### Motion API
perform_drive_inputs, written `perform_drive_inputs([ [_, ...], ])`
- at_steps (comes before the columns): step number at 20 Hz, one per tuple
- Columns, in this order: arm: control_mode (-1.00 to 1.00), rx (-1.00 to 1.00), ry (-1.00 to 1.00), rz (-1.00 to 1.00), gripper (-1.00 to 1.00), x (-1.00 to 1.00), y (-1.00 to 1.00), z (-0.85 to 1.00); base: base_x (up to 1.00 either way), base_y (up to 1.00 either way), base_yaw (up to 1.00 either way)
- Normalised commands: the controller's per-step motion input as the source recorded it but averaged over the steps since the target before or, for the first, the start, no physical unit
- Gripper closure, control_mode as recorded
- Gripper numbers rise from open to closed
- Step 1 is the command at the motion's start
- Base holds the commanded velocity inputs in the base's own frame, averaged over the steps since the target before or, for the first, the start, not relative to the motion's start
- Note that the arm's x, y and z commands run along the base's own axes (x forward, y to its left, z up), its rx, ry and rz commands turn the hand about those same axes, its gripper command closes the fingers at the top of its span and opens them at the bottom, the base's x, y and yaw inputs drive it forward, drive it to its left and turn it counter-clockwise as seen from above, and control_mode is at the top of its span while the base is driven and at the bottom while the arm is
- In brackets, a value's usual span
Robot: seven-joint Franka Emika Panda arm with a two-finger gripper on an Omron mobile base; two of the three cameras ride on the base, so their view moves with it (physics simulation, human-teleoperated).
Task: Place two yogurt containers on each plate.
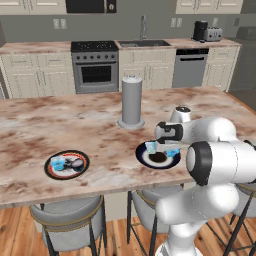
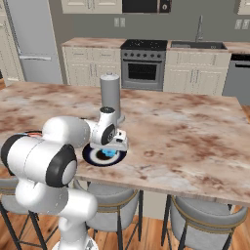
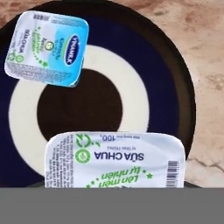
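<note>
where the wrist point(image 1: 167, 132) blocks, fingers hidden.

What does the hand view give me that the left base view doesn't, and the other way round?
Hand view alone: printed lid labels on both pale blue yogurt cups, one lying on the plate's far side, one close under the camera.
Left base view alone: the red-orange-rimmed plate carrying two cups, and the tall grey cylinder.
Both: the dark blue-rimmed round plate on the marbled counter.
</note>
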Motion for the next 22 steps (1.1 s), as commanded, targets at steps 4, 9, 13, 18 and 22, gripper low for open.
perform_drive_inputs([
  [4,-1.00,0.00,0.00,0.00,1.00,0.02,0.06,-0.22,0.00,0.00,0.00],
  [9,-1.00,0.00,0.00,0.00,1.00,0.01,0.04,-0.06,0.00,0.00,0.00],
  [13,-1.00,0.00,0.00,0.00,1.00,0.04,0.06,-0.07,0.00,0.00,0.00],
  [18,-1.00,0.00,0.00,0.00,1.00,0.06,0.10,-0.13,0.00,0.00,0.00],
  [22,-1.00,0.00,0.00,0.00,-1.00,0.07,0.06,-0.03,0.00,0.00,0.00],
])
